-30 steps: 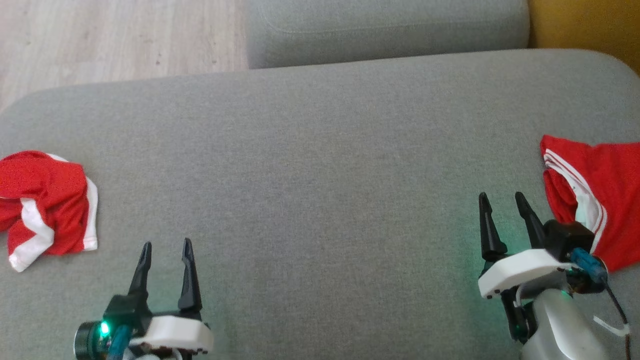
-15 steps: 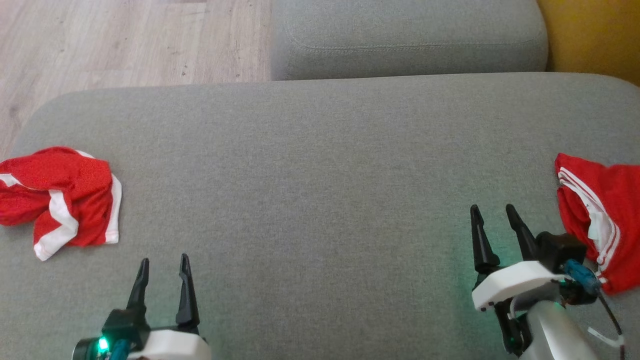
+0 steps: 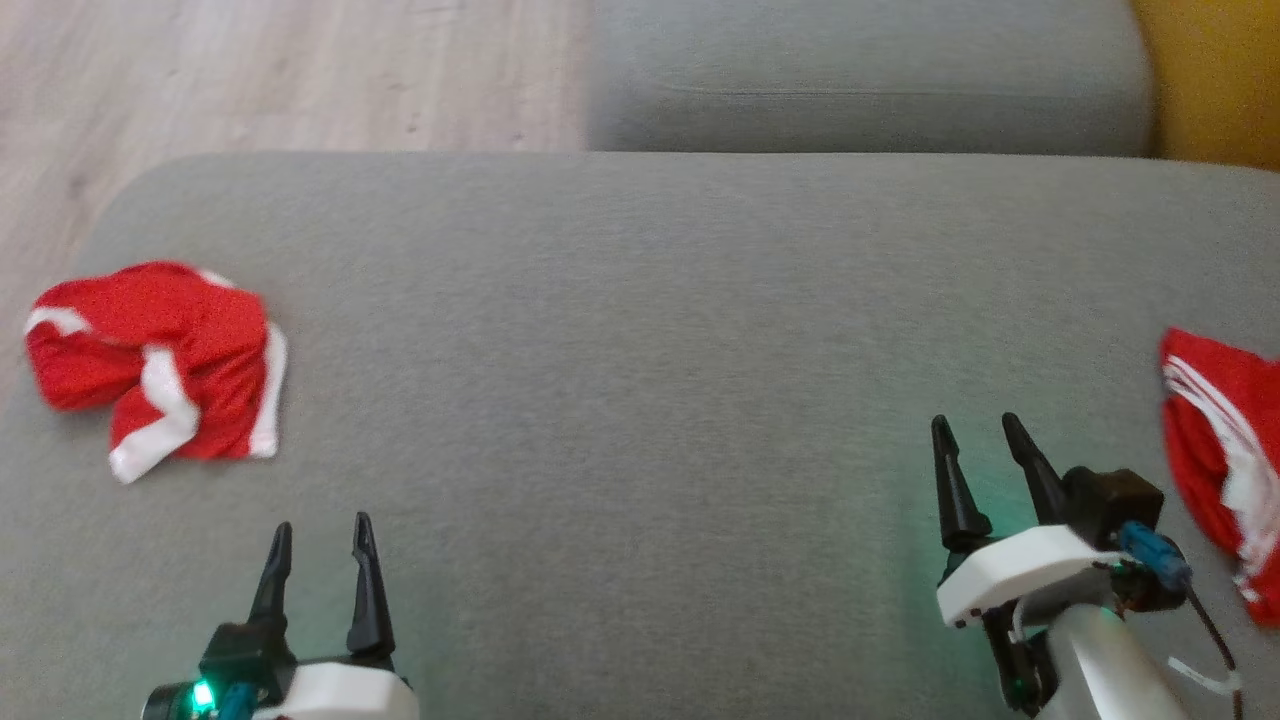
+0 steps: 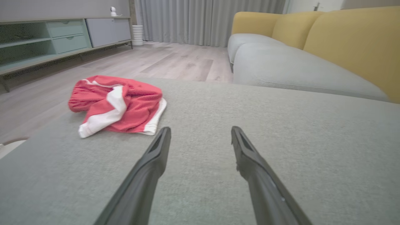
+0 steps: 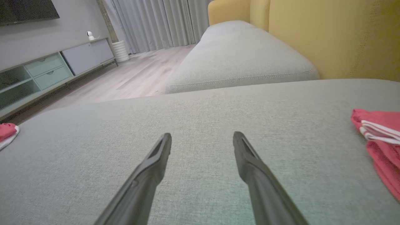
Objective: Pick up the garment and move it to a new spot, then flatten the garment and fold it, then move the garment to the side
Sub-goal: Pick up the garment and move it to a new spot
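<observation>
A crumpled red garment with white bands (image 3: 160,365) lies at the left end of the grey cushion (image 3: 640,330), also seen in the left wrist view (image 4: 117,104). A second red garment with white stripes (image 3: 1225,470) lies at the right edge, partly cut off, and shows in the right wrist view (image 5: 379,140). My left gripper (image 3: 318,535) hovers open near the front left, below and right of the crumpled garment, nothing between its fingers (image 4: 200,136). My right gripper (image 3: 975,430) stands open left of the striped garment, empty (image 5: 201,140).
A second grey seat cushion (image 3: 860,90) lies beyond the one in front, with a yellow backrest (image 3: 1215,80) at the far right. Wooden floor (image 3: 250,70) lies past the cushion's left end. A low cabinet (image 4: 59,37) and curtains (image 4: 206,18) stand farther off.
The head camera has turned left, so the whole picture has shifted right. Both grippers stay open and sit slightly lower in the picture. The garments lie as before.
</observation>
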Robot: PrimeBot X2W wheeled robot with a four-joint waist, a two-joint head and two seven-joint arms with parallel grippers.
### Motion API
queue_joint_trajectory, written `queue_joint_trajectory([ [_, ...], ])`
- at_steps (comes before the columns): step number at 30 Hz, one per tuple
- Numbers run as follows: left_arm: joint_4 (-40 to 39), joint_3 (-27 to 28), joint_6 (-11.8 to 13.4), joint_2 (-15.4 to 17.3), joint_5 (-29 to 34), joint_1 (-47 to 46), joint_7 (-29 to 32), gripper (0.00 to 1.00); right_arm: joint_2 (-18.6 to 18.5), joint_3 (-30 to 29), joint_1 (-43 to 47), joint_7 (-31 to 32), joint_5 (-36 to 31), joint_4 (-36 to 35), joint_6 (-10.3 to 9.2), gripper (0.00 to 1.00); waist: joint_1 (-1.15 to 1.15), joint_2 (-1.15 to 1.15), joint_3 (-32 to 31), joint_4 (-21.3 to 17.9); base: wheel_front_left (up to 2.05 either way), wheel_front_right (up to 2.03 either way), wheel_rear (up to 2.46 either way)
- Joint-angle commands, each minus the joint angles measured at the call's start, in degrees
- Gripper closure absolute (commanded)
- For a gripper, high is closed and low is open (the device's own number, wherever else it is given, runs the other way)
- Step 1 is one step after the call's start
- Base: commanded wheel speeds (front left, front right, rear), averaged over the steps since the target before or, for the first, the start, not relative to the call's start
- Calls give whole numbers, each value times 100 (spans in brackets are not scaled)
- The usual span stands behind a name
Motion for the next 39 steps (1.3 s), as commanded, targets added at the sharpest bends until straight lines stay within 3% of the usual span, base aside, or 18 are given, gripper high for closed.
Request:
queue_joint_trajectory([
  [1,-183,156,37,32,-28,-184,-29,0,-13,154,-102,-63,-2,-153,-4,0,0,0,69,306,0,0,0],
  [9,-144,515,146,32,-168,-70,-29,0,-13,792,-192,-63,76,-155,-4,0,0,0,155,1369,0,0,0],
  [17,-143,894,25,32,-231,71,-29,0,-13,1245,-312,-63,299,-137,-4,0,0,0,102,1875,0,0,0],
  [21,-126,956,-107,32,-320,16,-29,0,-13,1340,-363,-63,285,-110,-4,0,0,0,142,1892,0,0,0],
  [27,-57,1383,-538,74,-333,-570,-29,0,-13,1340,-564,-63,87,-202,-4,0,0,0,511,1745,0,0,0],
  [33,49,1723,-814,458,-234,-1582,-29,0,-13,1380,-871,-63,-215,-565,-4,0,0,0,1076,1453,0,0,0],
  [39,392,1646,-892,834,-268,-2417,-29,0,-13,1484,-1081,-63,-411,-905,-4,0,0,0,1527,1169,0,0,0],
])
